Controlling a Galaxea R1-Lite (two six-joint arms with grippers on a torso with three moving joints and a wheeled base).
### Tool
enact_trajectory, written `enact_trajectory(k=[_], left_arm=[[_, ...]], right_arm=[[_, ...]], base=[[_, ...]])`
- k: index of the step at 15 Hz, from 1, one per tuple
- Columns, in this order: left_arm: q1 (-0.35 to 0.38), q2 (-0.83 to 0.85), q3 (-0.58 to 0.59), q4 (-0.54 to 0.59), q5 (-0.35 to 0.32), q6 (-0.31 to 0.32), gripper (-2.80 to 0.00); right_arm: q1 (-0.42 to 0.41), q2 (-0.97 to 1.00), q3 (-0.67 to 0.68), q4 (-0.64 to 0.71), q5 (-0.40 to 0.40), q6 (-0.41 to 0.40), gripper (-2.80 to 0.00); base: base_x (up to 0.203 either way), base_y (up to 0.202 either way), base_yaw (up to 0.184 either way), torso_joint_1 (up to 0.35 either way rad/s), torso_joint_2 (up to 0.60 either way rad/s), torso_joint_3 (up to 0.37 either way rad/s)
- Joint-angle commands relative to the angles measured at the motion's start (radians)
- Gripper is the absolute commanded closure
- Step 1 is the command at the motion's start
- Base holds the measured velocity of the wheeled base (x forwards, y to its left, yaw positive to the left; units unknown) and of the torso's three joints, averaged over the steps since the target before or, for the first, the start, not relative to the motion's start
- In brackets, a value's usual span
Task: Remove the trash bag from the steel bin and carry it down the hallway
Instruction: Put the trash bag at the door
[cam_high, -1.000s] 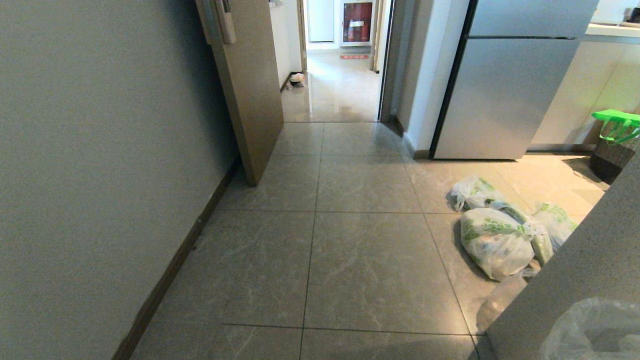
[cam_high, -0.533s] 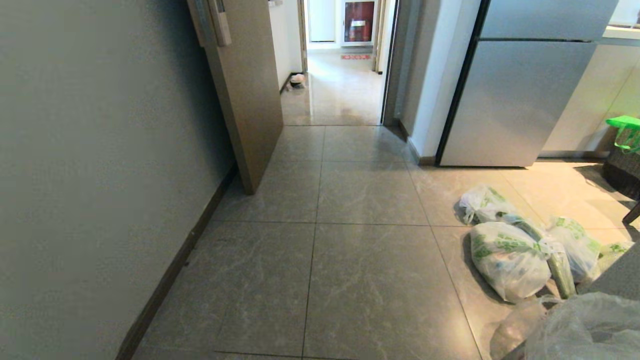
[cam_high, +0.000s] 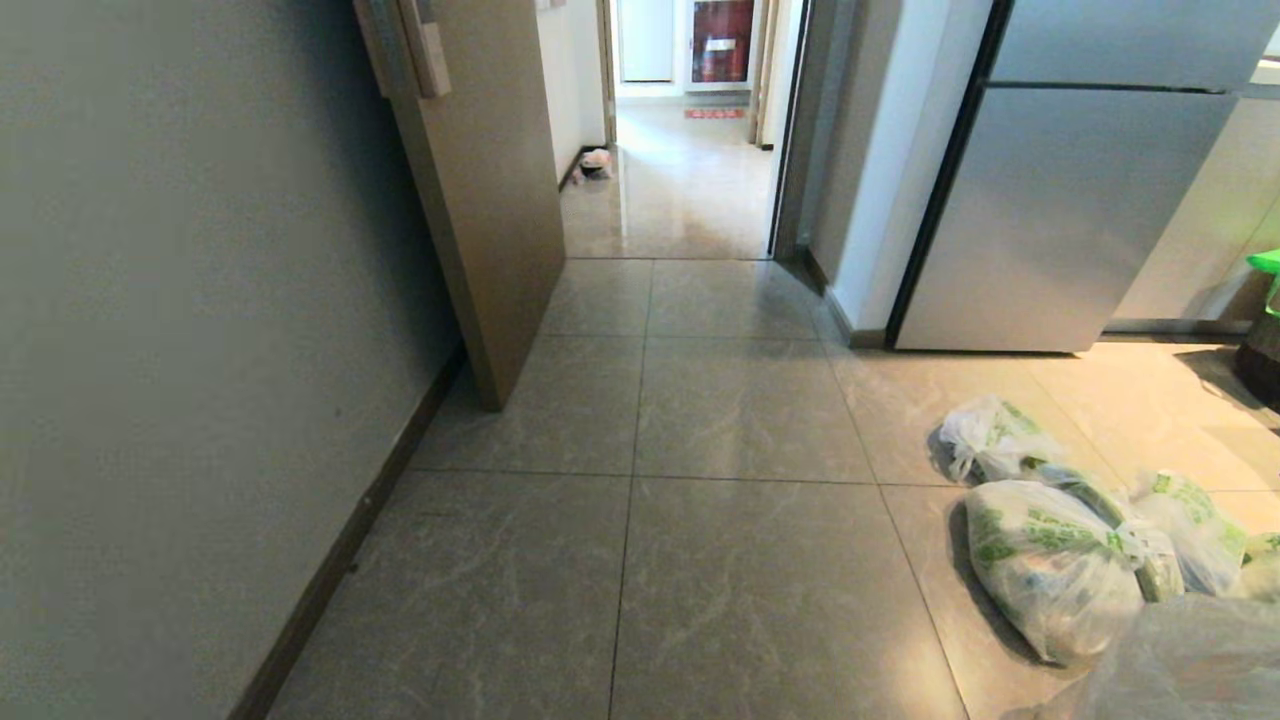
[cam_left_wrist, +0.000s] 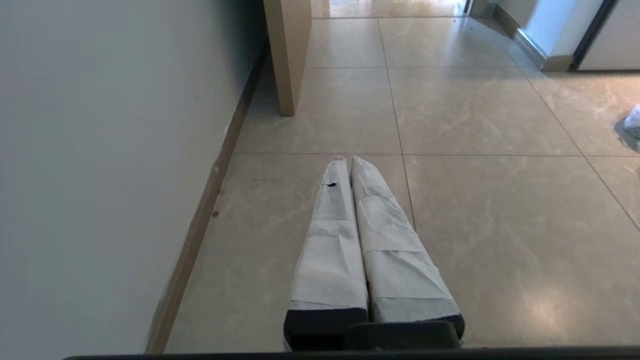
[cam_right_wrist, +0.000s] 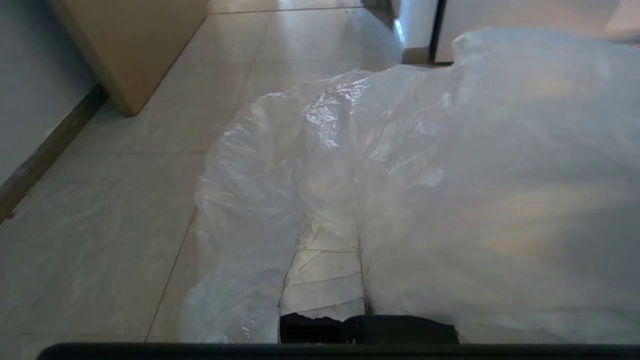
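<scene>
The trash bag (cam_right_wrist: 450, 165) is thin, clear, crinkled plastic, and it billows over and around my right gripper (cam_right_wrist: 350, 225), which is shut on it. One white-taped finger (cam_right_wrist: 325, 280) shows under the plastic; the other is hidden by it. A corner of the same bag (cam_high: 1185, 660) fills the lower right of the head view. My left gripper (cam_left_wrist: 348, 161) hangs low over the tiles by the wall, shut and empty. Glossy marbled hallway tiles (cam_high: 680, 190) run on through the open doorway ahead. The steel bin is out of view.
A grey wall (cam_high: 180, 350) with dark skirting runs along the left, and a tan door (cam_high: 480, 200) stands open past it. A steel fridge (cam_high: 1070, 200) stands at the right. White bags with green print (cam_high: 1050, 570) lie on the floor right of my path. A small bundle (cam_high: 595, 160) lies far down the corridor.
The whole head view has shifted: the door slid down and left, the fridge and floor bags down and right, as the camera moved. The grey slab at lower right has left the picture. The bag stays in my right gripper.
</scene>
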Motion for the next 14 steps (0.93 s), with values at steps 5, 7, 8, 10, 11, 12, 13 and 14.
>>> enact_trajectory(k=[5, 7, 8, 10, 11, 12, 13, 14], left_arm=[[0.000, 0.000, 0.000, -0.001, 0.000, 0.000, 0.00], [0.000, 0.000, 0.000, -0.001, 0.000, -0.005, 0.00], [0.000, 0.000, 0.000, -0.001, 0.000, -0.008, 0.00], [0.000, 0.000, 0.000, -0.001, 0.000, -0.006, 0.00], [0.000, 0.000, 0.000, -0.001, 0.000, -0.008, 0.00], [0.000, 0.000, 0.000, -0.001, 0.000, -0.008, 0.00], [0.000, -0.001, 0.000, -0.001, 0.000, -0.008, 0.00], [0.000, -0.001, 0.000, -0.001, 0.000, -0.008, 0.00]], right_arm=[[0.001, 0.000, 0.003, 0.000, 0.000, 0.000, 0.00], [0.001, 0.000, 0.003, 0.000, 0.000, 0.000, 0.00], [0.001, 0.000, 0.003, 0.000, 0.000, 0.000, 0.00], [0.001, 0.000, 0.003, 0.000, 0.000, 0.000, 0.00], [0.001, 0.000, 0.003, 0.000, 0.000, 0.000, 0.00], [0.001, 0.000, 0.003, 0.000, 0.000, 0.000, 0.00], [0.001, 0.000, 0.003, 0.000, 0.000, 0.000, 0.00], [0.001, 0.000, 0.003, 0.000, 0.000, 0.000, 0.00]], base=[[0.190, 0.000, 0.002, 0.002, 0.00, 0.003], [0.189, 0.000, 0.001, 0.001, 0.00, 0.005], [0.190, 0.000, 0.001, 0.007, 0.00, 0.002], [0.194, 0.000, 0.001, 0.005, 0.00, 0.004], [0.198, 0.000, 0.003, 0.003, 0.00, 0.005], [0.188, 0.000, 0.000, 0.005, 0.00, 0.002], [0.194, 0.000, 0.000, -0.002, 0.00, 0.002], [0.188, 0.000, -0.001, 0.007, 0.00, 0.002]])
